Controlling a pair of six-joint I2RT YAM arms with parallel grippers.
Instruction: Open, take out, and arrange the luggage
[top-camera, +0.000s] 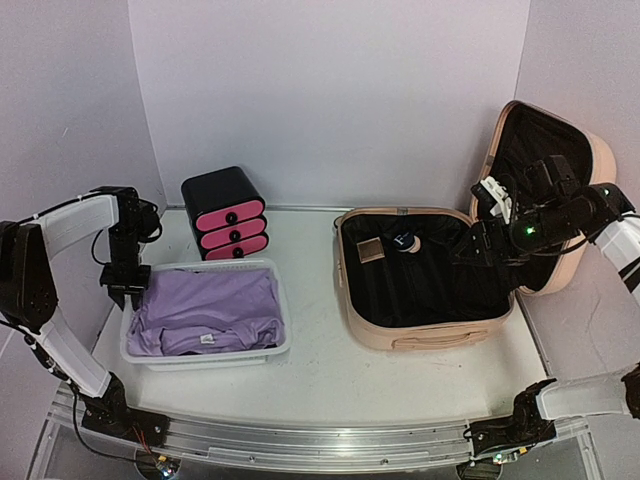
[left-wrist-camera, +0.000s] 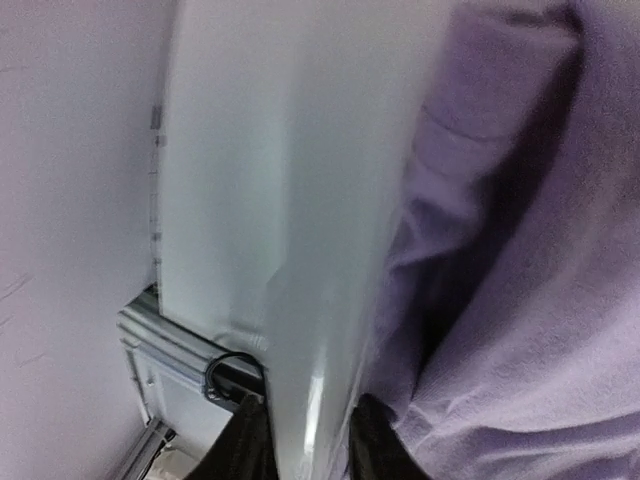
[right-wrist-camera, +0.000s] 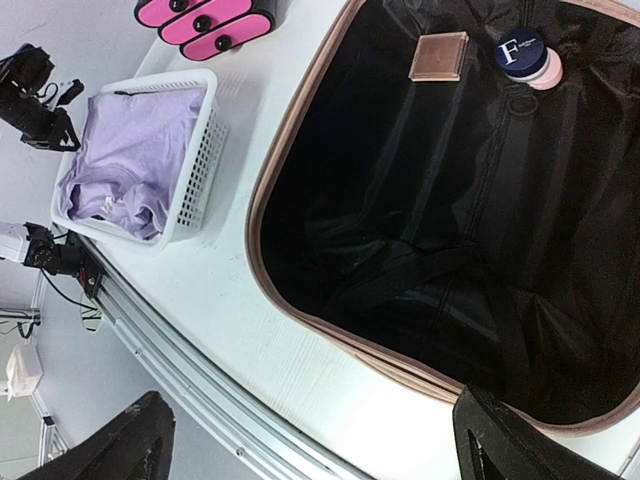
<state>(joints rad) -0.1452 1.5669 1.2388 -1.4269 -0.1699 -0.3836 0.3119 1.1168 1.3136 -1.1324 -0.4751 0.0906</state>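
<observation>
Open luggage (top-camera: 420, 336) and a filled white basket (top-camera: 205, 357) on the tabletop (top-camera: 320, 375).
The peach luggage lies open at right with its lid (top-camera: 592, 160) propped up. A brown square item (top-camera: 371, 250) and a dark-lidded jar (top-camera: 405, 241) rest on its black lining, and the right claw (top-camera: 468, 246) hangs over it. At left, the left claw (top-camera: 125, 291) points down at the basket's left rim. Purple cloth (top-camera: 210, 305) fills the basket, and a black-and-pink drawer box (top-camera: 226, 212) stands behind it.

Left arm (top-camera: 78, 222): elbow raised at the worktop's left edge, wrist pointing straight down. Left gripper (top-camera: 125, 290): jaws stand narrow, one dark finger (left-wrist-camera: 243, 452) on each side of the white basket (top-camera: 210, 357) wall. Firm contact cannot be made out; the wrist view is blurred.

Right arm (top-camera: 622, 240): reaches in from the right edge, forearm raised, wrist angled down and leftward. Right gripper (right-wrist-camera: 308, 400): jaws spread wide, holding nothing.
</observation>
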